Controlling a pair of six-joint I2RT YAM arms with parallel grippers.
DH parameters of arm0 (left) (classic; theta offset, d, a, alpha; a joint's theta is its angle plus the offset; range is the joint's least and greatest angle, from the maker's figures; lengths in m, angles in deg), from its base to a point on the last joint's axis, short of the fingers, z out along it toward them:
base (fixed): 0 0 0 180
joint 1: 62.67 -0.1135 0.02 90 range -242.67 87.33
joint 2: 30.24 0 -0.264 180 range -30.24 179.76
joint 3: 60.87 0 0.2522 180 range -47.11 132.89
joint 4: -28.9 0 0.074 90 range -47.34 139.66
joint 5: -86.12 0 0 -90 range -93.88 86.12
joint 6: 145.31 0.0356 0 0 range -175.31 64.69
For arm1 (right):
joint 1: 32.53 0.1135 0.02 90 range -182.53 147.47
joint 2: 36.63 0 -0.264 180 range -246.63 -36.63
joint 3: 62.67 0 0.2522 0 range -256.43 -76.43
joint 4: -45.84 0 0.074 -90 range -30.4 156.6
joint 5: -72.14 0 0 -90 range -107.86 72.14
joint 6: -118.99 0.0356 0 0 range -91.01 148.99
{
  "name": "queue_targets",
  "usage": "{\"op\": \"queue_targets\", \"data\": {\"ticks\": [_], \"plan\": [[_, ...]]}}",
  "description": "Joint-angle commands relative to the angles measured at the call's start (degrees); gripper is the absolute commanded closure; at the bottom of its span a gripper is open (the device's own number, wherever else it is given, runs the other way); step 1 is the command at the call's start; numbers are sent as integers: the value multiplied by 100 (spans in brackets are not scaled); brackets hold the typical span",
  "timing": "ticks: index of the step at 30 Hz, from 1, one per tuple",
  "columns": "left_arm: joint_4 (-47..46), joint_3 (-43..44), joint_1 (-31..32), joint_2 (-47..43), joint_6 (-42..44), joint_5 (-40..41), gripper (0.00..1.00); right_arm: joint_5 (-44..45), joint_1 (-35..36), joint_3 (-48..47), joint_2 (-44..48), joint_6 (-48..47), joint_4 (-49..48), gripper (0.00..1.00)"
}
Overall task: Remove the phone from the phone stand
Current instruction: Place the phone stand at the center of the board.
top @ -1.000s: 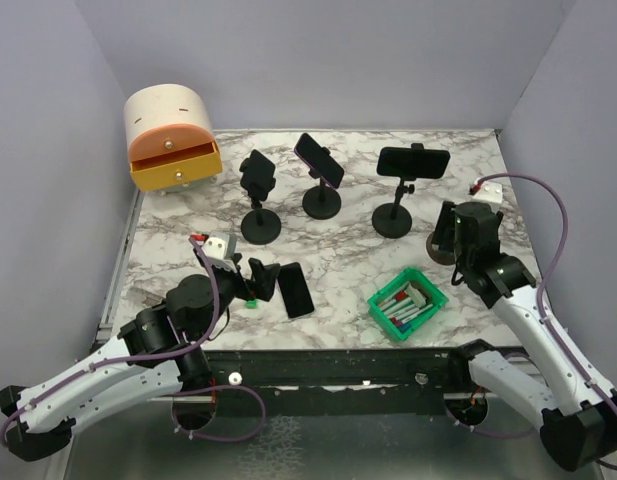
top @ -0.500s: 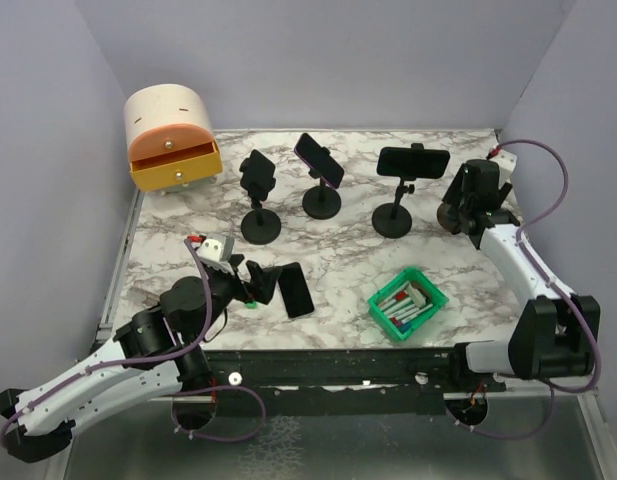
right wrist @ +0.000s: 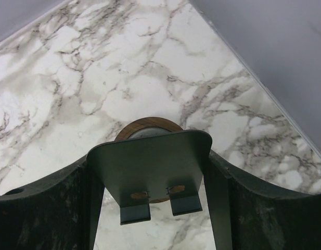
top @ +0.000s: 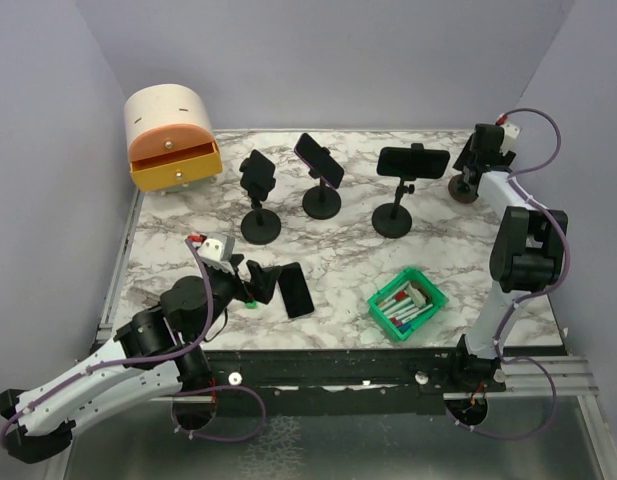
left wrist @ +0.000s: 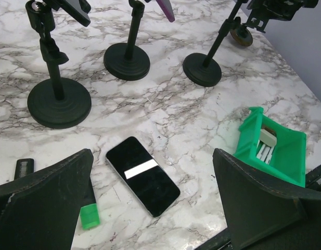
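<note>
phone (top: 297,290) flat beside left gripper (top: 263,282)

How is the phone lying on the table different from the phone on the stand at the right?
The lying phone is flat on the table, screen up; the stand phone is clamped up high on its stand. The lying phone lies slantwise; the stand phone sits sideways, long edge level. Both are black.
</note>
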Motion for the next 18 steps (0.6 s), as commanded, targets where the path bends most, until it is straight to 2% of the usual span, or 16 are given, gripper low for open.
{"op": "queue_targets", "data": {"ticks": [1, 5, 12, 18], "plan": [[-80, -42, -168, 130, 93, 5, 2, -206, 16, -802, -402, -59, 92, 66], [-125, -43, -343, 242, 96, -175, 2, -281, 9, -1133, -658, -23, 348, 63], [-160, -58, -425, 280, 93, -356, 2, -411, -21, -1245, -920, 84, 732, 54], [-159, -73, -425, 213, 86, -349, 2, -459, -27, -1254, -1009, 81, 878, 50]]}}
